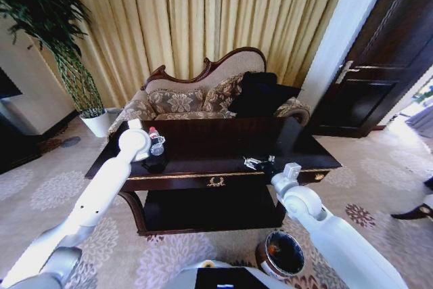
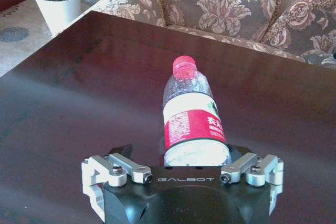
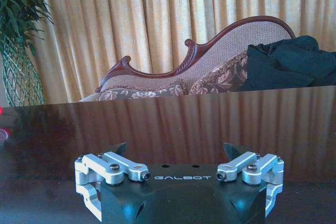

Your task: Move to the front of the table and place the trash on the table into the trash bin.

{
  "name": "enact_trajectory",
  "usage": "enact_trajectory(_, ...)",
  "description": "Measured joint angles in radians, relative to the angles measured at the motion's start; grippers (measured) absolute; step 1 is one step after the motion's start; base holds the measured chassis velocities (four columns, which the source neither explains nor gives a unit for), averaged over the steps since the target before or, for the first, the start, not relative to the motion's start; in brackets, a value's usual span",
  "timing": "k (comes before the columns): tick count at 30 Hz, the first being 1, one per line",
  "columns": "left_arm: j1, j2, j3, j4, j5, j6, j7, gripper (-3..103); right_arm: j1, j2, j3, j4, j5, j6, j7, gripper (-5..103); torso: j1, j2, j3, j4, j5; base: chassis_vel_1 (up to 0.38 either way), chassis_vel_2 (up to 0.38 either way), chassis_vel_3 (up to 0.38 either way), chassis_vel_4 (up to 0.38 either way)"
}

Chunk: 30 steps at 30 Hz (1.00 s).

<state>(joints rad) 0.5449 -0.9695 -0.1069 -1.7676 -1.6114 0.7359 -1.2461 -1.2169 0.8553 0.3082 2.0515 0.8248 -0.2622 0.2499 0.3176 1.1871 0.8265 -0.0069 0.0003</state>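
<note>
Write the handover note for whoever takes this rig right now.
Left gripper: open around the bottle, which lies on its side on the table's left side; not yet gripped.
Right gripper: open, low at the table's front right, holding nothing.
Bin stands on the carpet in front of the table, right side.
Done: robot is at the table.
Left: all trash into bin.

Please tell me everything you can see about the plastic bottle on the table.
The bottle is clear plastic with a red cap, a label that is white above and red below, and looks empty. It lies on its side on the dark glossy table, near its left end. The left gripper has its jaws open on either side of the base; whether they touch it is unclear.
</note>
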Motion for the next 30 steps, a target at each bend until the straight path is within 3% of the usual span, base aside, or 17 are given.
enact_trajectory(1, 0.002, 0.001, -0.001, -0.001, 0.001, 0.002, 0.001, 92, 0.0, 0.002, 0.0, 0.0, 0.0, 0.0, 0.0, 100, 0.0, 0.0, 0.0, 0.0001, -0.0001, 0.0, 0.0, 0.0, 0.0)
enact_trajectory(3, 0.003, 0.002, -0.001, -0.001, 0.002, 0.002, 0.002, 92, -0.001, 0.003, 0.0, 0.0, 0.0, 0.0, 0.0, 100, 0.0, 0.0, 0.0, 0.0001, -0.0001, 0.0, 0.0, 0.0, 0.0)
enact_trajectory(5, 0.003, 0.005, -0.003, -0.001, 0.004, 0.002, 0.004, 76, -0.001, 0.008, -0.001, -0.002, -0.001, 0.0, 0.001, 100, 0.0, 0.0, 0.0, 0.0, 0.0, 0.0, 0.0, 0.0, 0.0)
enact_trajectory(6, 0.003, 0.005, -0.003, -0.001, 0.004, 0.002, 0.004, 76, -0.001, 0.008, -0.001, -0.002, -0.001, 0.0, 0.001, 100, 0.0, 0.0, 0.0, 0.0, 0.0, 0.0, 0.0, 0.0, 0.0)
enact_trajectory(9, 0.003, 0.01, -0.007, -0.002, 0.01, 0.002, 0.015, 60, 0.0, 0.016, -0.002, -0.008, -0.003, 0.0, 0.001, 100, 0.0, 0.0, 0.0, 0.0, 0.0, 0.0, 0.0, 0.0, 0.0)
enact_trajectory(11, 0.005, 0.011, -0.008, -0.004, 0.016, 0.002, 0.019, 60, 0.0, 0.018, -0.003, -0.01, -0.004, 0.0, 0.001, 100, 0.0, 0.0, 0.0, 0.0, 0.0001, 0.0, 0.0, 0.0, 0.0)
enact_trajectory(12, 0.007, 0.012, -0.009, -0.004, 0.024, 0.002, 0.024, 52, 0.001, 0.022, -0.005, -0.013, -0.009, 0.0, 0.001, 100, 0.0, 0.0, 0.0, 0.0, 0.0001, 0.0, 0.0, 0.0, 0.0)
enact_trajectory(18, 0.012, 0.018, -0.012, -0.002, 0.066, 0.002, 0.055, 38, 0.002, 0.031, -0.009, -0.017, -0.014, -0.007, 0.001, 100, 0.0, 0.0, 0.0, -0.0001, 0.0, 0.0, 0.0, 0.0, 0.0)
enact_trajectory(20, 0.013, 0.02, -0.012, -0.002, 0.086, 0.002, 0.066, 38, 0.003, 0.032, -0.009, -0.017, -0.014, -0.007, 0.001, 100, 0.0, 0.0, 0.0, -0.0001, -0.0002, 0.0, 0.0, 0.0, 0.0)
enact_trajectory(21, 0.017, 0.026, -0.01, -0.003, 0.15, 0.002, 0.113, 34, 0.007, 0.034, -0.009, -0.018, -0.014, -0.007, 0.001, 100, 0.0, 0.0, 0.0, 0.0, -0.0002, 0.0, 0.0, 0.0, 0.0)
enact_trajectory(23, 0.039, 0.043, -0.01, -0.011, 0.346, -0.009, 0.283, 32, 0.014, 0.036, -0.009, -0.019, -0.011, -0.007, 0.008, 100, 0.0, 0.0, 0.0, 0.0, -0.0001, 0.0, 0.0, 0.0, 0.0)
enact_trajectory(24, 0.039, 0.043, -0.01, -0.011, 0.346, -0.009, 0.283, 32, 0.014, 0.036, -0.009, -0.019, -0.011, -0.007, 0.008, 100, 0.0, 0.0, 0.0, 0.0, -0.0001, 0.0, 0.0, 0.0, 0.0)
enact_trajectory(26, 0.09, 0.071, -0.035, -0.035, 0.623, -0.068, 0.536, 32, 0.016, 0.034, -0.007, -0.017, -0.006, -0.008, 0.013, 100, 0.0, 0.0, 0.0, 0.0, 0.0, 0.0, 0.0, 0.0, 0.0)
enact_trajectory(27, 0.112, 0.081, -0.049, -0.044, 0.699, -0.096, 0.617, 32, 0.016, 0.032, -0.006, -0.016, -0.005, -0.008, 0.013, 100, 0.0, 0.0, 0.0, 0.0, -0.0001, 0.0, 0.0, 0.0, 0.0)
enact_trajectory(28, 0.112, 0.081, -0.049, -0.044, 0.699, -0.096, 0.617, 32, 0.016, 0.032, -0.006, -0.016, -0.005, -0.008, 0.013, 100, 0.0, 0.0, 0.0, 0.0, -0.0001, 0.0, 0.0, 0.0, 0.0)
enact_trajectory(29, 0.139, 0.095, -0.068, -0.054, 0.785, -0.135, 0.717, 32, 0.015, 0.03, -0.005, -0.013, -0.004, -0.008, 0.014, 100, 0.0, 0.0, 0.0, 0.0, -0.0001, 0.0, 0.0, 0.0, 0.0)
enact_trajectory(30, 0.195, 0.123, -0.105, -0.068, 0.918, -0.22, 0.886, 32, 0.012, 0.028, -0.004, -0.012, -0.004, -0.008, 0.015, 100, 0.0, 0.0, 0.0, -0.0002, -0.0001, 0.0, 0.0, 0.0, 0.0)
